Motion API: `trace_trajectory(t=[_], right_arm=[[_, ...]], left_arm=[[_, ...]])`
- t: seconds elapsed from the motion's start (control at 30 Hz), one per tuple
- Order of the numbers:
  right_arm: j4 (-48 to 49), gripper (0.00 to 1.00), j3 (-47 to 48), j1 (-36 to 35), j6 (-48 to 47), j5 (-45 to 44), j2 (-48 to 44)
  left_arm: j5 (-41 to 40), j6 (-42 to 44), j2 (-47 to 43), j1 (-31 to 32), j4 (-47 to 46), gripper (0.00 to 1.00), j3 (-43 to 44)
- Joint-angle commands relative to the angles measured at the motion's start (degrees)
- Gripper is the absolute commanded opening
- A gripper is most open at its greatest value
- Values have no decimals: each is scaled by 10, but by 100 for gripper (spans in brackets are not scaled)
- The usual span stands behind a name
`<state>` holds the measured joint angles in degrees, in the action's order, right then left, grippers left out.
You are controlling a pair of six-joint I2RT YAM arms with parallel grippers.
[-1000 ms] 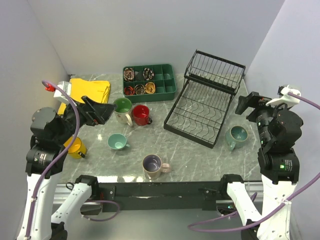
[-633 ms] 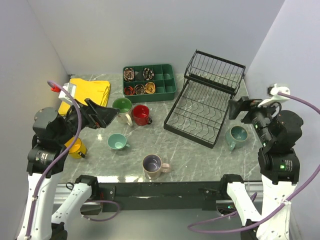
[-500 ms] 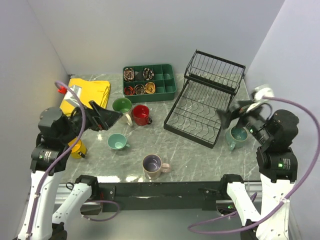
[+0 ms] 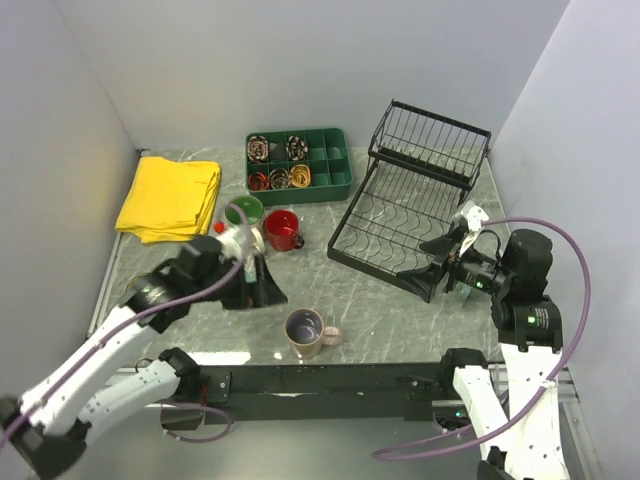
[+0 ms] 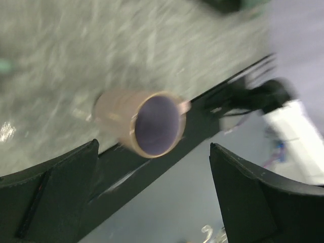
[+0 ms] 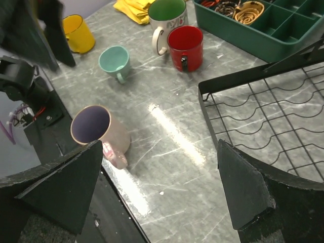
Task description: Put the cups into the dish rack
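The beige-pink cup with purple inside (image 4: 305, 332) (image 5: 152, 124) (image 6: 96, 130) stands near the front edge. The red cup (image 4: 282, 230) (image 6: 185, 46) and the cream cup with green inside (image 4: 243, 212) (image 6: 167, 14) stand together further back. The right wrist view also shows the small teal cup (image 6: 115, 61) and the yellow cup (image 6: 78, 33); from above my left arm hides both. The black dish rack (image 4: 405, 215) (image 6: 273, 111) is empty. My left gripper (image 4: 258, 290) hangs open, left of and behind the beige-pink cup. My right gripper (image 4: 428, 258) (image 6: 159, 147) is open at the rack's front corner.
A green compartmented tray (image 4: 298, 165) (image 6: 253, 23) with small coiled items sits at the back. A folded yellow cloth (image 4: 170, 195) lies at the back left. The black front rail (image 4: 330, 380) runs along the near table edge.
Both arms have swung in from the sides. The left gripper dropped toward the table's middle, covering the yellow and small teal cups from above. The right gripper moved left to the rack's front. Both stayed open.
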<state>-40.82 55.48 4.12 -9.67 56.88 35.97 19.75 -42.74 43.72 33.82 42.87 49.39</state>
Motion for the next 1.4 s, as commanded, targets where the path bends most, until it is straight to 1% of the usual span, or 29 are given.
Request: trace_trajectory(t=[0.0,0.03,0.07,0.1,0.17,0.2,0.3,0.37,0.43,0.47,0.5,0.6,0.63,0.67,0.73,0.77,0.83,0.87,0.97,1.0,1.07,1.13,1.17,1.2,1.23,1.27,1.3,1.37], right_arm=[[44,100,-20,17,6,34,-14],[44,100,-24,17,3,37,-19],[44,100,-28,17,1,38,-21],[49,100,-35,17,3,40,-23],[51,100,-39,18,4,39,-22],[51,100,-40,19,4,38,-22],[53,100,-42,20,6,39,-22],[57,100,-46,22,10,40,-27],[60,100,-52,23,13,42,-28],[62,100,-54,24,13,41,-27],[63,100,-54,25,14,41,-28],[65,100,-54,25,18,45,-25],[65,100,-54,26,19,46,-26],[65,100,-54,26,20,49,-24],[67,100,-56,26,22,52,-22],[66,100,-56,26,23,56,-22],[66,100,-56,26,24,61,-21],[66,100,-56,26,26,65,-20],[66,100,-56,26,34,91,-13],[65,100,-57,26,37,112,-4],[65,100,-54,24,48,127,9],[60,100,-45,20,52,158,33],[58,100,-37,18,69,171,44],[57,100,-33,15,79,186,67],[53,100,-28,10,84,224,81],[39,100,-15,5,92,238,106],[32,100,-6,0,91,253,118],[5,100,19,-18,84,278,153]], left_arm=[[-136,-64,55,108,32,96,-17],[-151,-74,71,128,31,96,-15],[-187,-82,105,172,40,96,-10],[-196,-88,122,192,45,96,5],[-246,-101,170,235,57,96,28],[-257,-103,183,244,69,97,34],[-293,-109,219,265,76,99,41],[-288,-100,235,265,61,97,34],[-272,-90,245,265,27,92,32],[-269,-88,260,265,20,87,34],[-268,-87,268,266,17,84,39],[-266,-83,298,274,1,79,48],[-264,-83,304,278,-9,75,48],[-266,-84,314,282,-9,67,51],[-279,-84,322,286,-6,55,55],[-284,-85,326,289,1,43,58],[-297,-81,320,292,2,28,60],[-301,-77,310,293,-1,14,62],[-324,-51,270,299,-14,1,73],[-327,-28,258,299,-22,1,77],[-345,2,218,299,-36,1,96],[-362,67,176,299,-73,1,111],[-388,96,160,299,-98,1,109],[-401,160,142,299,-157,1,103],[-413,199,108,299,-203,1,84],[-427,239,91,299,-247,1,71],[-453,319,75,299,-356,1,56],[-463,410,37,299,-479,1,-3]])
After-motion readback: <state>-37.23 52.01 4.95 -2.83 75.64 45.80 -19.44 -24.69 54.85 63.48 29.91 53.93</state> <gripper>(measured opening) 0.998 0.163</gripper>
